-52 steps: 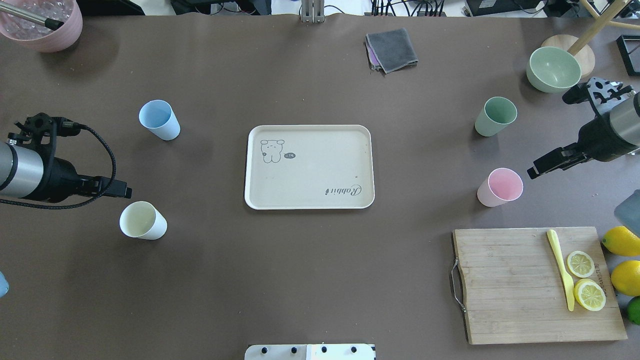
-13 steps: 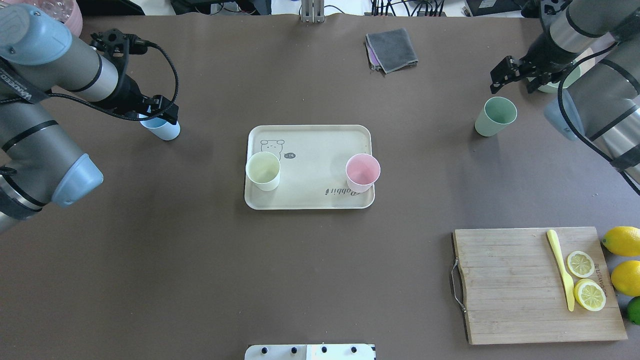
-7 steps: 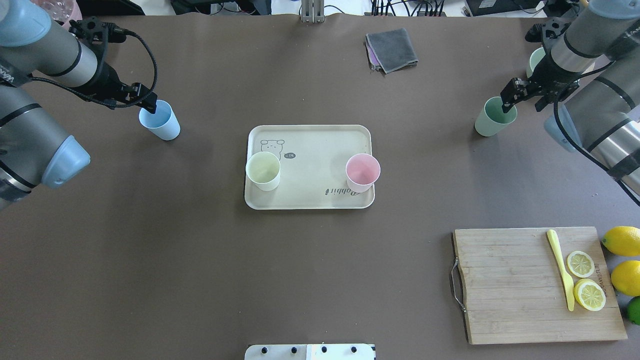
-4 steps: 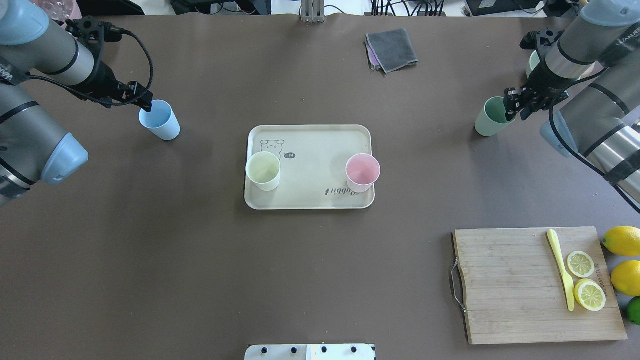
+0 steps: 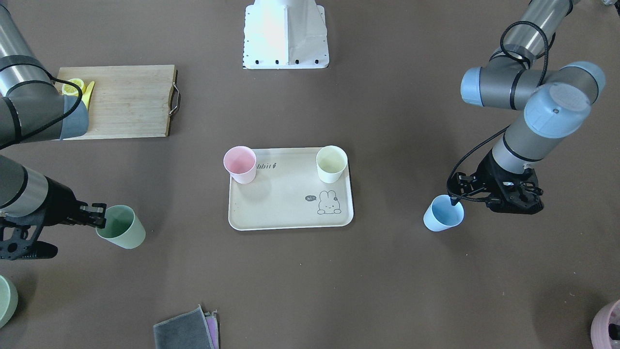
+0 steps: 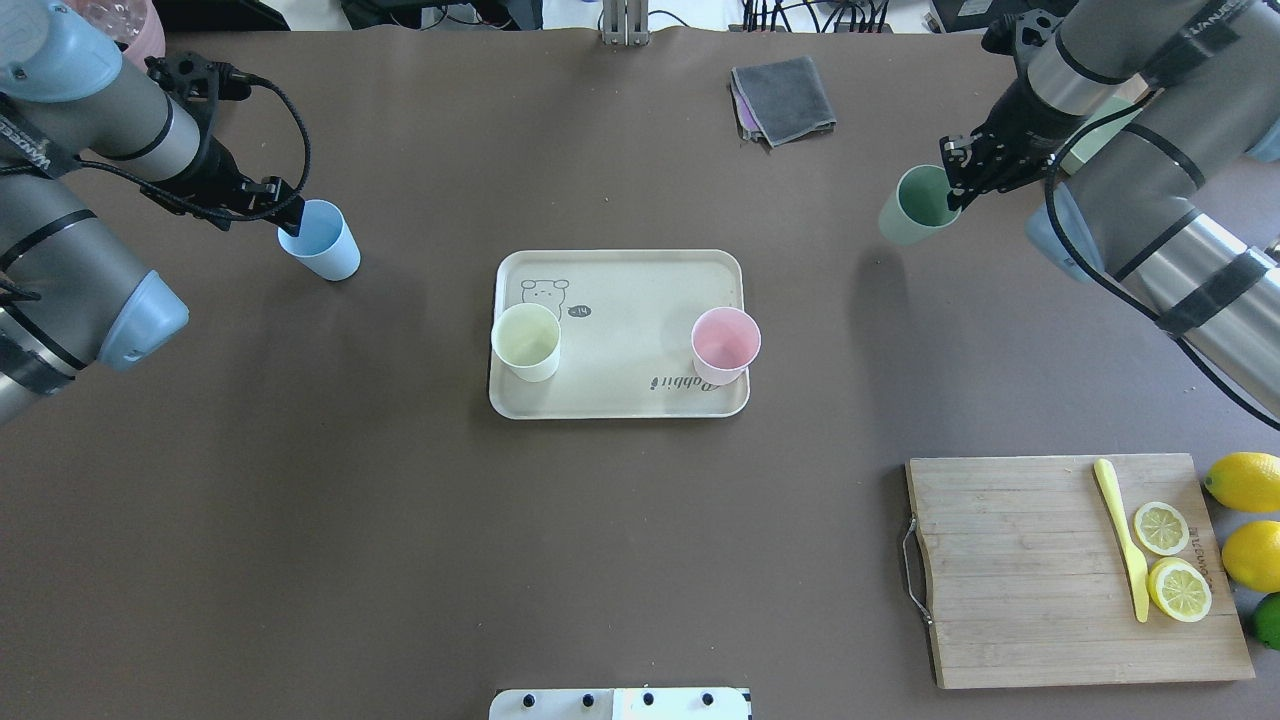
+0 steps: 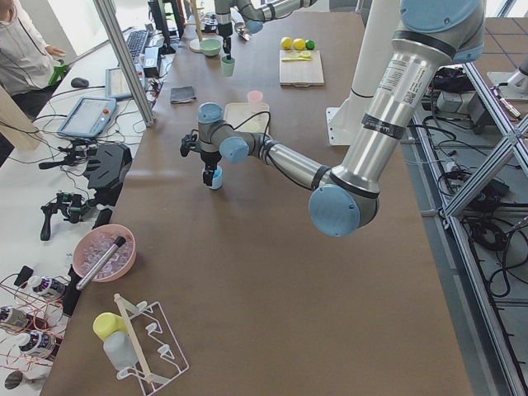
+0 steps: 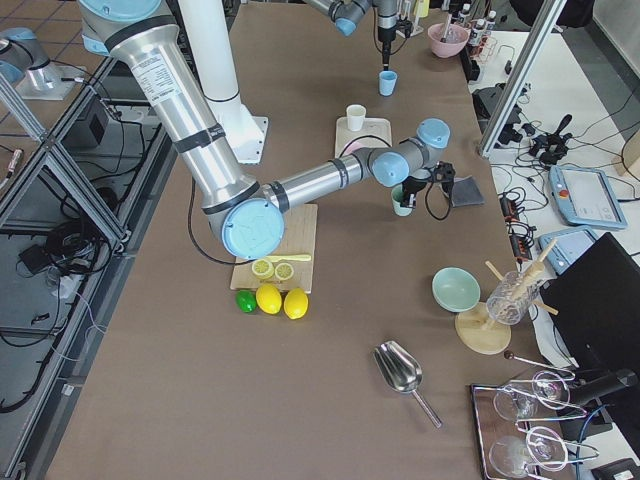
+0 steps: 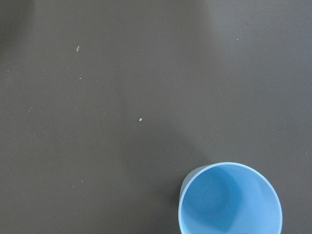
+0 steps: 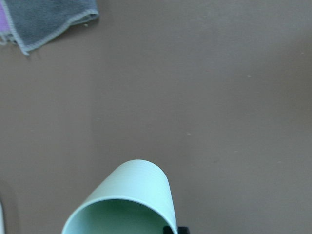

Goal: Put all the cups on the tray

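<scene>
Clock bearings are taken on the overhead view, with the tray at the centre and 12 at the far edge.

1. Table (image 6: 600, 560): brown. Most of what we list below stands on it.
2. Cutting board (image 6: 1020, 570), at 4 o'clock: carries two lemon slices (image 6: 1161, 528) and a yellow knife (image 6: 1122, 540).
3. Tray (image 6: 625, 300), at the centre: holds two upright cups. We read its script only in part, since a cup covers some of it.
4. Pink bowl (image 7: 103, 254), beyond 10 o'clock: holds clear lumps that we cannot identify. The overhead view cuts it off.
5. Cream cup (image 6: 526, 340): on the tray at its 8 o'clock edge, with a bare interior.
6. Pink cup (image 6: 725, 343): on the tray at its 3 o'clock edge, with a bare interior.
7. Blue cup (image 6: 320, 240): upright on the table at 10 o'clock, well apart from the tray. The left wrist view crops its near rim.
8. Green cup (image 6: 918, 205): at 2 o'clock, well apart from the tray. It is held clear of the table, and its shadow lies apart from it. The right wrist view crops its near rim.
9. Right gripper (image 6: 957, 180): pinched on the green cup's rim, with one finger inside.
10. Left gripper (image 6: 290, 212): at the blue cup's 10 o'clock rim. We cannot tell whether it is wide, narrow or gripping, because its fingers lie outside its own wrist view.
</scene>
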